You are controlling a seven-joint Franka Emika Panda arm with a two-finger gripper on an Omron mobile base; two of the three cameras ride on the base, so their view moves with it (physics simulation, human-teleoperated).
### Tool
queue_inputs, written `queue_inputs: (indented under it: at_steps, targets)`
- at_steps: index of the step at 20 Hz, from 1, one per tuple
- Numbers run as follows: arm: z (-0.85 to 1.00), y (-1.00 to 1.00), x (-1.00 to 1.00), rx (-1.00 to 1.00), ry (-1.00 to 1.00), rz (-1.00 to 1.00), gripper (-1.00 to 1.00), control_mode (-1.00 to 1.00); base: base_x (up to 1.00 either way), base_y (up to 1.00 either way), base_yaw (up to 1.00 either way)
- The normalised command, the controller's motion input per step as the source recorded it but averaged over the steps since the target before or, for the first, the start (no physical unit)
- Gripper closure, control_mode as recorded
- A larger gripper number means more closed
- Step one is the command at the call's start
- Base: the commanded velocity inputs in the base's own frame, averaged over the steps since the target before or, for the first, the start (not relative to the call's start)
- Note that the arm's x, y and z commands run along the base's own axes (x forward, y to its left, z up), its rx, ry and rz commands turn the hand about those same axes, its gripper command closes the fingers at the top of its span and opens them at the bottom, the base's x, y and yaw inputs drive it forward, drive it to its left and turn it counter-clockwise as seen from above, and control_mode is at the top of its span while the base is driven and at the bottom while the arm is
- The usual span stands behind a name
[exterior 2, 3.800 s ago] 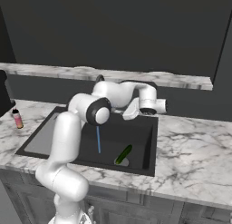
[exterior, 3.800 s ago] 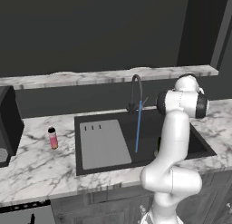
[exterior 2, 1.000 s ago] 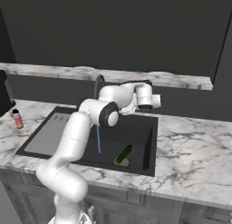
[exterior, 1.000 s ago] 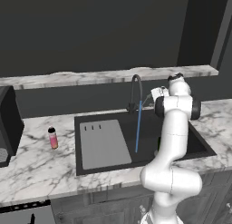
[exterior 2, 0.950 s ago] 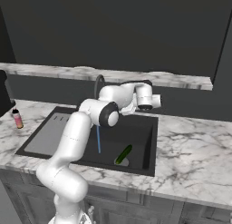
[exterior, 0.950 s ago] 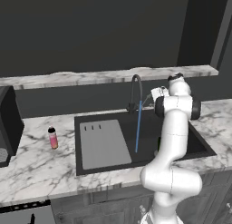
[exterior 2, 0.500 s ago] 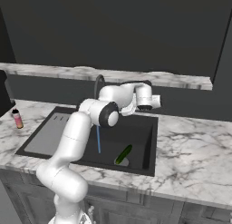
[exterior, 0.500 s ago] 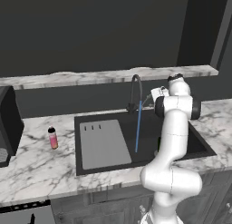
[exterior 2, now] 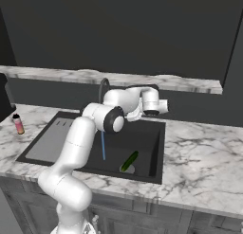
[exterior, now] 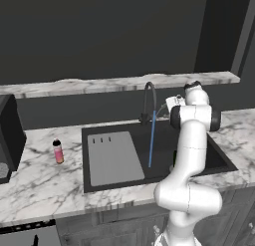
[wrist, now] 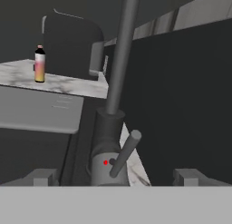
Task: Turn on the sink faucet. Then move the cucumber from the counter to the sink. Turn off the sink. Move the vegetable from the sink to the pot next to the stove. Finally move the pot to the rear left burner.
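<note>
step: turning off slim dark gooseneck sink faucet (exterior: pixel 148 103), water running | slender dark green cucumber (exterior 2: pixel 129 161) lying in black recessed sink (exterior 2: pixel 156 148) | two-finger gripper (wrist: pixel 115 178) jaws spread, flanking thin lever (wrist: pixel 125 153) | next: pushing lever shut

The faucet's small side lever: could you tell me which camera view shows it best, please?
The hand view: the lever sticks out from the sink faucet base, close and unobstructed. The left base view shows the faucet's arched spout and water stream, the lever too small to make out. In the right base view the arm covers most of the faucet.
</note>
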Motion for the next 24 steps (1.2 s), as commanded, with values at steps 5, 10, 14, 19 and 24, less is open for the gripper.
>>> queue_inputs:
  at_steps: [5, 10, 14, 19, 24]
  targets:
    - [-0.01, 0.0, 0.02, 0.02, 0.0, 0.01, -1.0, -1.0, 0.0, 0.0, 0.0]
    - [0.0, 0.1, 0.0, 0.01, 0.0, 0.04, -1.0, -1.0, 0.0, 0.0, 0.0]
    - [0.0, 0.12, 0.0, 0.0, 0.0, 0.04, -1.0, -1.0, 0.0, 0.0, 0.0]
    - [0.0, 0.11, 0.0, 0.0, 0.0, 0.03, -1.0, -1.0, 0.0, 0.0, 0.0]
    - [0.0, 0.08, 0.0, 0.0, 0.0, 0.01, -1.0, -1.0, 0.0, 0.0, 0.0]
